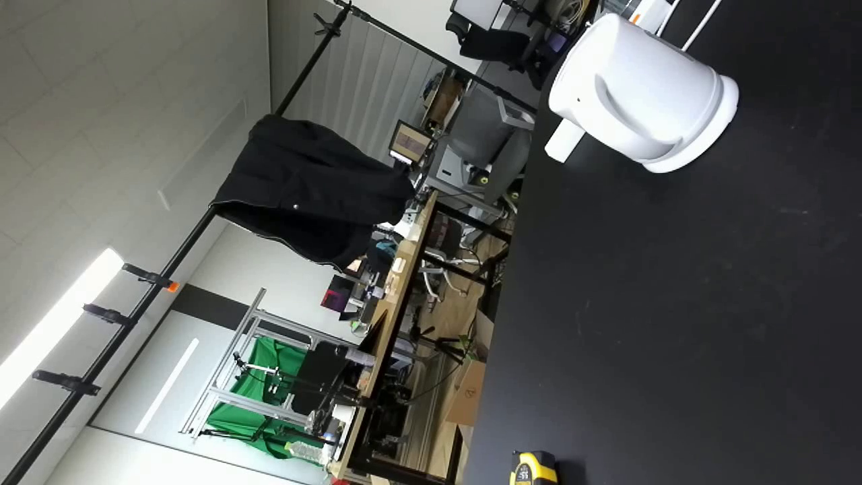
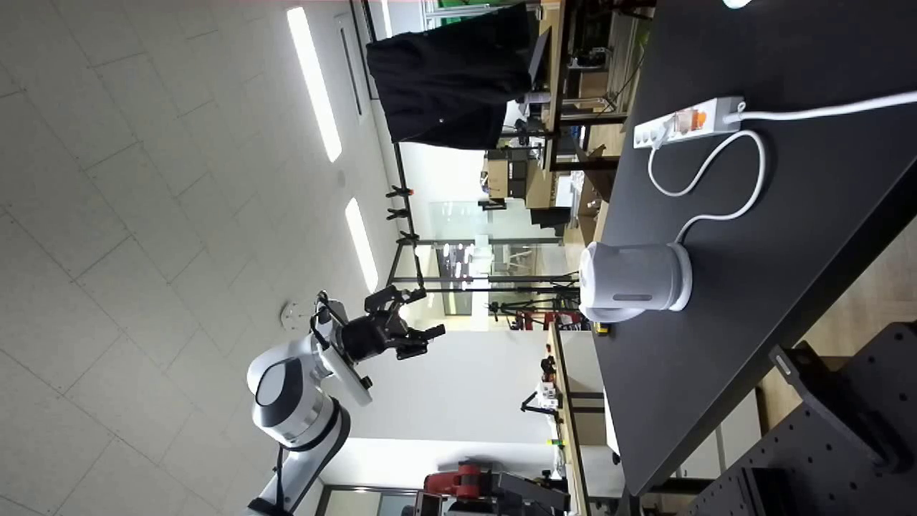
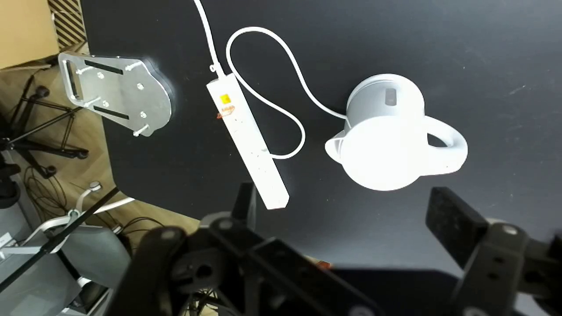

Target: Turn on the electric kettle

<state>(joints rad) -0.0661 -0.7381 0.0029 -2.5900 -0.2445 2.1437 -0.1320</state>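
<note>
Nearest the wrist camera, the Robotiq gripper point(image 3: 349, 210) holds its two fingers point(image 3: 456, 224) spread wide, well above the black tabletop point(image 3: 505, 61). The white electric kettle point(image 3: 386, 142) stands upright on the tabletop, well apart from the gripper, its spout point(image 3: 334, 147) left and handle point(image 3: 457, 151) right in the wrist view. A power strip point(image 3: 248, 142) lies left of the kettle; a white cord point(image 3: 254, 29) joins the two. A slotted metal plate point(image 3: 120, 94) sits at the far left.

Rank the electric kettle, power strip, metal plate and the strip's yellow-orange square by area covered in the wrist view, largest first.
1. Electric kettle
2. Metal plate
3. Power strip: looks longer than the plate, but narrower, so it covers less.
4. Yellow-orange square, by far the smallest.
</note>
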